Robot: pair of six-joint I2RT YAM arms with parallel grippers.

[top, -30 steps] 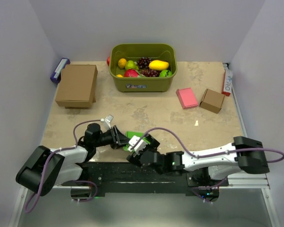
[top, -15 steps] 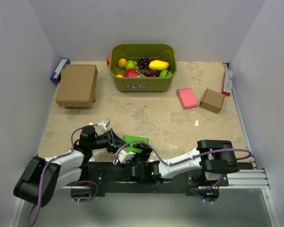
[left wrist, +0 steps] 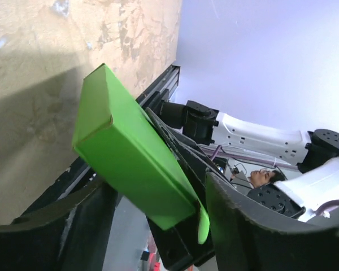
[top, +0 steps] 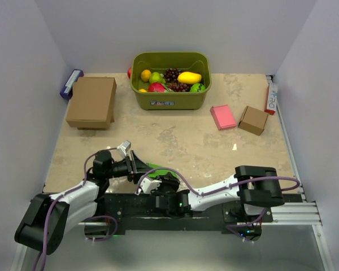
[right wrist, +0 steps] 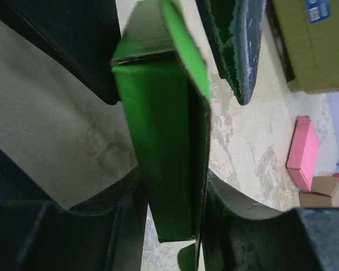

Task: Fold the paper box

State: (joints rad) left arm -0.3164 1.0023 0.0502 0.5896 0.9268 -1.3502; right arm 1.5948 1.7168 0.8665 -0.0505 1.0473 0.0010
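Observation:
The paper box [top: 157, 167] is a bright green folded block held off the table at its near edge, between the two grippers. In the right wrist view the paper box [right wrist: 164, 141] stands edge-on with both fingers pressed on its sides, so my right gripper [right wrist: 172, 180] is shut on it. In the left wrist view the paper box [left wrist: 130, 152] slants between the fingers, with a gap to the right finger [left wrist: 254, 226]. My left gripper [left wrist: 158, 186] is open around it. From above, my left gripper [top: 137, 167] is to the left of the box and my right gripper [top: 161, 175] just in front of it.
An olive basket [top: 170, 100] of fruit stands at the back middle. A large brown cardboard box [top: 91, 101] sits back left, with a pink flat box [top: 222, 117] and a small brown box [top: 253, 119] to the right. The black base rail runs just below the grippers.
My right gripper has closed on the green box and my left gripper has opened its hold. The right arm has folded in low along the near edge, and the box has shifted slightly left.

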